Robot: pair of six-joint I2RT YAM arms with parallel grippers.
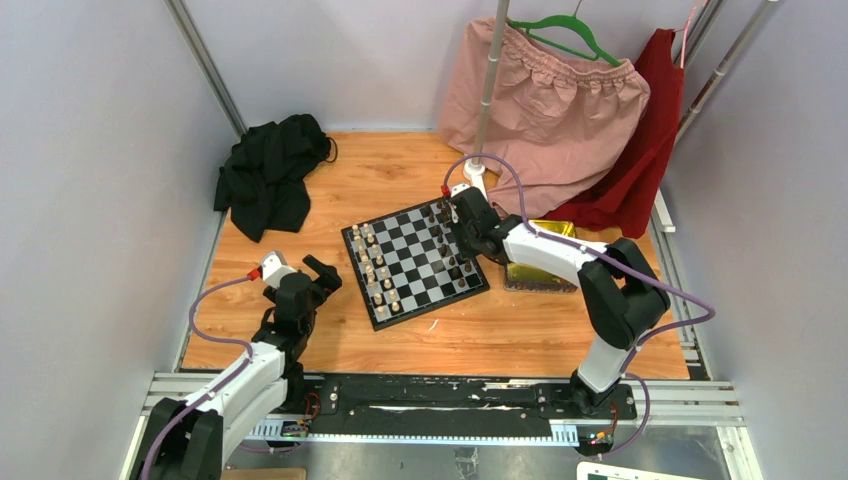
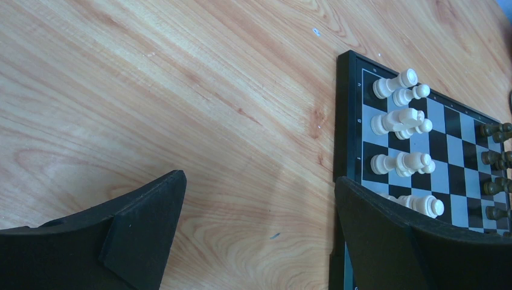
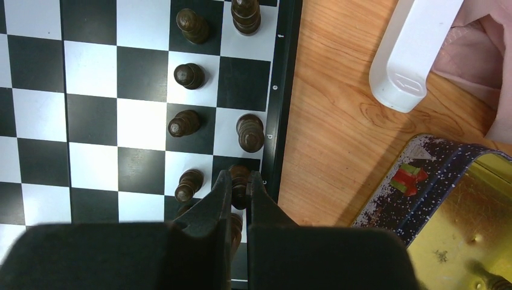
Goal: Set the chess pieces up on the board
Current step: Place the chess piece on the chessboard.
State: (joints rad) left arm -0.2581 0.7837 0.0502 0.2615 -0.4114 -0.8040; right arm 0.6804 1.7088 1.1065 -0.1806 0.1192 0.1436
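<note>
The black-and-white chessboard (image 1: 416,262) lies mid-table. Cream-white chessmen (image 1: 372,265) stand along its left side, also in the left wrist view (image 2: 398,121). Dark brown chessmen (image 1: 452,240) stand along its right side, also in the right wrist view (image 3: 189,75). My right gripper (image 3: 239,181) is over the board's right edge, jaws shut on a dark brown chess piece (image 3: 240,179) above a black square of the outer row. My left gripper (image 2: 259,199) is open and empty over bare wood just left of the board's border (image 2: 340,115).
A shiny yellow tin (image 1: 541,262) lies right of the board, also in the right wrist view (image 3: 465,211). A white post foot (image 3: 410,54) stands beside it. A black cloth (image 1: 270,175) lies at the back left. Pink and red garments (image 1: 560,110) hang at the back right.
</note>
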